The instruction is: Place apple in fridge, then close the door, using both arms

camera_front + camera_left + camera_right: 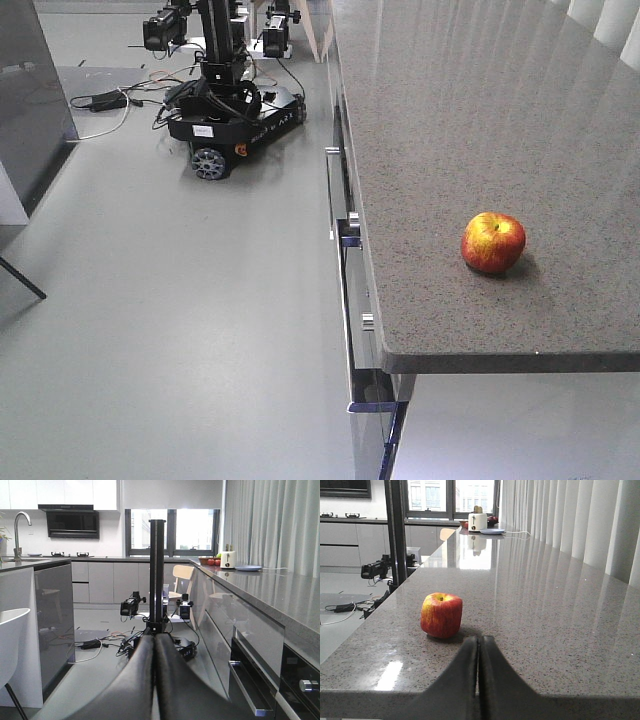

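Apple [493, 242] is red with yellow patches, shiny, stem dimple up, sitting on the grey speckled table [450, 120] near its front edge, just ahead-left of the right gripper [479, 639]. Right and left gripper [153, 639] jaws are both pressed together with nothing between them; only the jaw ends show, the arms are cut off. White lettering on the wheeled robot [225, 110] base is too blurry to read.

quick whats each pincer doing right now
Left pincer: closed, holding nothing.
Right pincer: closed, holding nothing; the apple sits on the counter ahead of it.
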You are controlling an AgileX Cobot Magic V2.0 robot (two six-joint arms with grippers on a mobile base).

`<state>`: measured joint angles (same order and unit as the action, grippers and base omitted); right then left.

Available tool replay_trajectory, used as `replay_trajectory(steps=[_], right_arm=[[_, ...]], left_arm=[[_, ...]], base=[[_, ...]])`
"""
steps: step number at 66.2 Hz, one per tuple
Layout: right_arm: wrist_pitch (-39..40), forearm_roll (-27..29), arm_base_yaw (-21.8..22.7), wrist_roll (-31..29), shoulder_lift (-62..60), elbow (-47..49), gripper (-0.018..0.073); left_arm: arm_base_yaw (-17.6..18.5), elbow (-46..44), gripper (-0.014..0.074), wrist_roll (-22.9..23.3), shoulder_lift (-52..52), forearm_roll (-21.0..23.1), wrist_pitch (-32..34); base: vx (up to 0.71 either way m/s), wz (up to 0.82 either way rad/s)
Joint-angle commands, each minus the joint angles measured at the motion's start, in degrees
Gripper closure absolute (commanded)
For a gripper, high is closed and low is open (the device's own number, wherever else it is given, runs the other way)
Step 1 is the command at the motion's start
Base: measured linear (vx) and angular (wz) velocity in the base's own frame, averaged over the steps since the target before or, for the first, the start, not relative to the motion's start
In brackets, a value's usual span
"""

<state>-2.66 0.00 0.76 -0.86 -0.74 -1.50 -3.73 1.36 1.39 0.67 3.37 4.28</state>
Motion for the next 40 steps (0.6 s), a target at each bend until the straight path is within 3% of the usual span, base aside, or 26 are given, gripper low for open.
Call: replay_trajectory(steps=[1, 40], right_arm=[[4.11, 0.00, 0.34, -0.38, -0.38, -0.03, 0.0561], [5.87, 0.00, 0.34, -0.38, -0.38, -0.03, 0.0561]], left_arm=[[0.37, 1.65, 0.0602, 0.60, 0.82, 0.03, 4.18], [0.37, 1.65, 0.0602, 0.60, 0.82, 0.03, 4.18]], base=[[0.00, 0.00], [0.00, 0.00]])
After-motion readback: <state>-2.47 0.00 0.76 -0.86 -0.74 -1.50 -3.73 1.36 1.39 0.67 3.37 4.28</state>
